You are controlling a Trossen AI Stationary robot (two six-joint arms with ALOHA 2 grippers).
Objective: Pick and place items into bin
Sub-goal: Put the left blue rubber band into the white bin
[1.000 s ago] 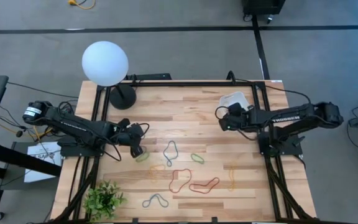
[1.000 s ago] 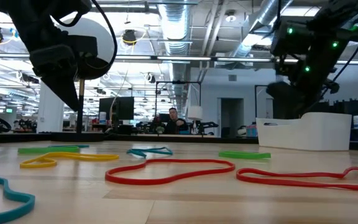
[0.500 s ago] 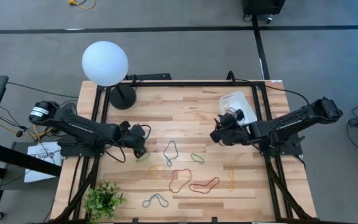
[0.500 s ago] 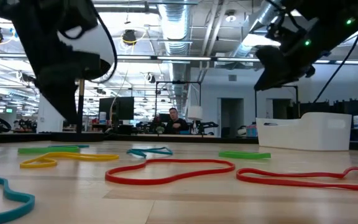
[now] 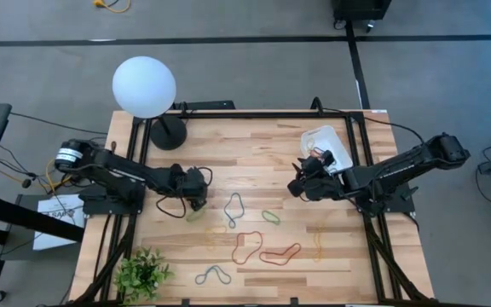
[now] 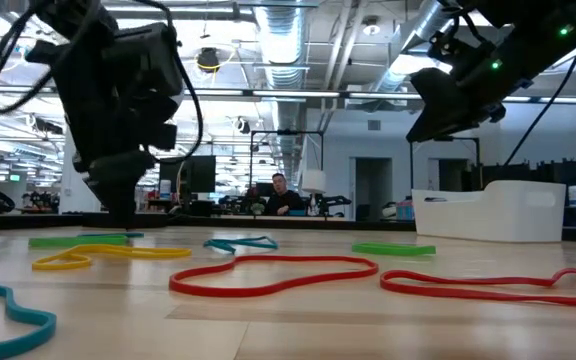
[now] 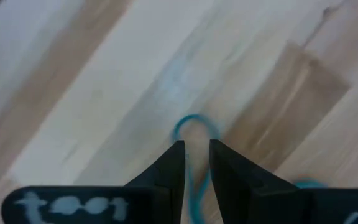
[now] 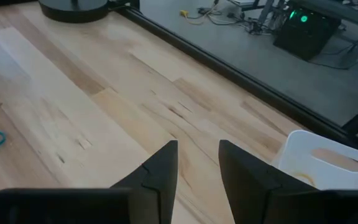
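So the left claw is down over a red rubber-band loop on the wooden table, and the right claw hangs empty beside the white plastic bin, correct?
Not quite: the loop is blue, not red. The left wrist view shows the left claw straddling a thin blue rubber-band loop on the wooden table. The rest holds: in the high view the right claw hangs empty beside the white plastic bin.

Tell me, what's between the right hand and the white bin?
Only bare wooden tabletop; the right hand hangs open beside the bin, shown in its wrist view.

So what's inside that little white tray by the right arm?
The white tray shows something pale yellowish on its floor in the right wrist view, perhaps a band. The right gripper hangs beside it; part of the tray's inside is hidden.
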